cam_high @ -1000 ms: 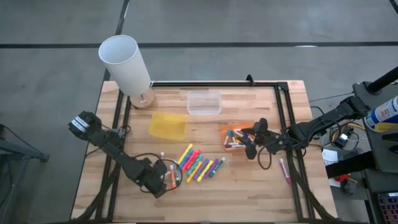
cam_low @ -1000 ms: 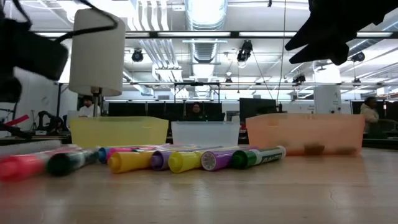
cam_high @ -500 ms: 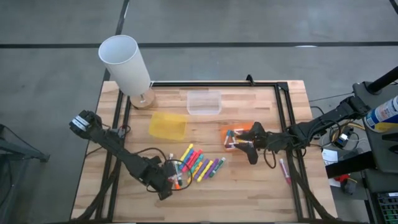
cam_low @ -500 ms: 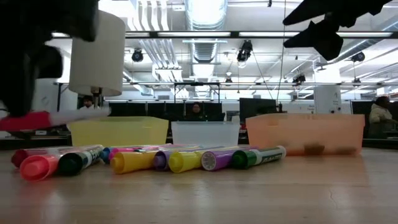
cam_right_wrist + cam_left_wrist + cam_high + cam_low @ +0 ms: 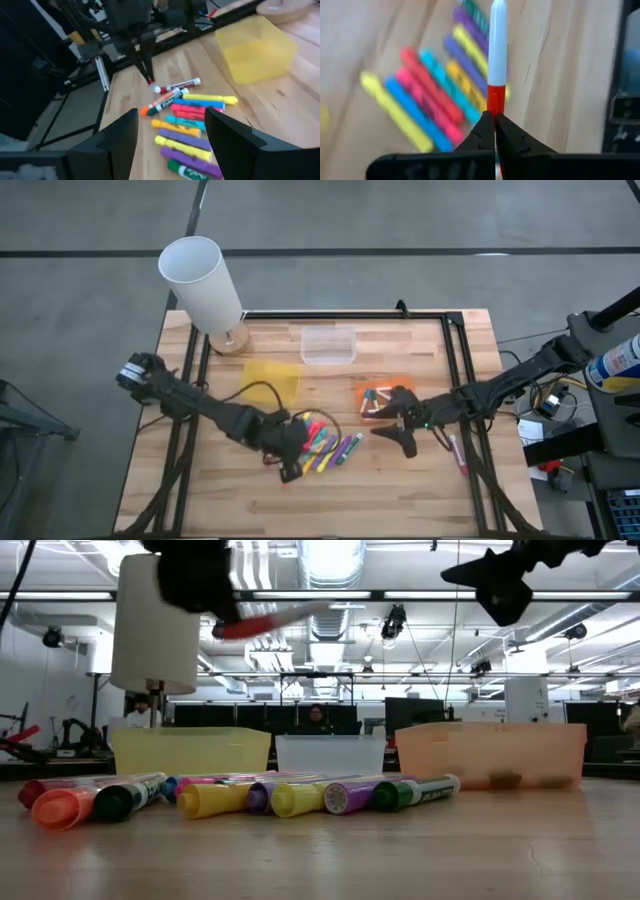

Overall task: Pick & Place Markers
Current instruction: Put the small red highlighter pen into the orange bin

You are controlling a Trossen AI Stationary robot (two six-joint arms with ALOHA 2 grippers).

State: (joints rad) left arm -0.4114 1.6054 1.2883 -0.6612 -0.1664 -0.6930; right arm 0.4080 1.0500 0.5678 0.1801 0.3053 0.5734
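Left gripper (image 5: pixel 494 120) clamps a red-and-white marker (image 5: pixel 496 60) above the marker row (image 5: pixel 325 445); right gripper (image 5: pixel 398 420), fingers partly open, hovers beside the orange tray (image 5: pixel 385 385)

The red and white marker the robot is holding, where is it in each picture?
High view: hard to make out, under the left gripper over the marker pile.
Low view: red and white marker up high, tilted, beside the white lamp.
Left wrist view: straight ahead, pinched between the fingers.
Right wrist view: far off, hanging from the other arm.
Shared landmark: the marker pile.
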